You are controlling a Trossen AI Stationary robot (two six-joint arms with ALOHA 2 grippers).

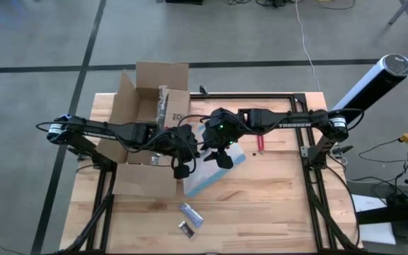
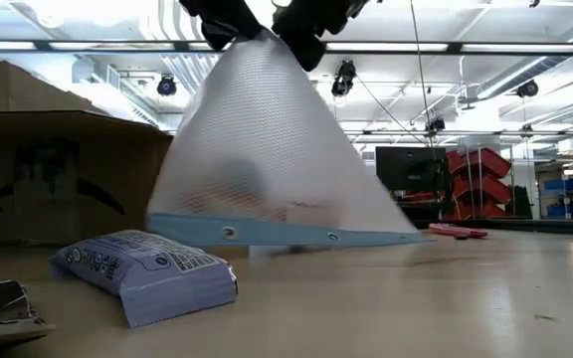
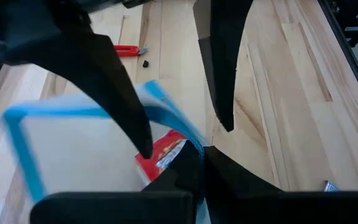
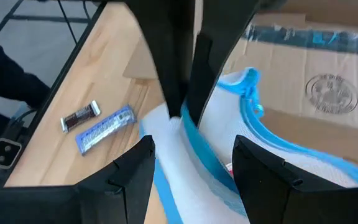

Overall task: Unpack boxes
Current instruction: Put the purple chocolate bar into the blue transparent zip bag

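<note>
Box [image 1: 147,113] open, stiff, light, grip flaps | left gripper [image 1: 220,152] pinching soft slippery pouch [image 1: 214,170] at 3 o'clock of box | right gripper [image 1: 181,157] spread, empty

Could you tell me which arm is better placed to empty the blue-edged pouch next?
Probably the right gripper: its fingers are open beside the pouch, while the left gripper is shut on its edge, holding it up.
</note>
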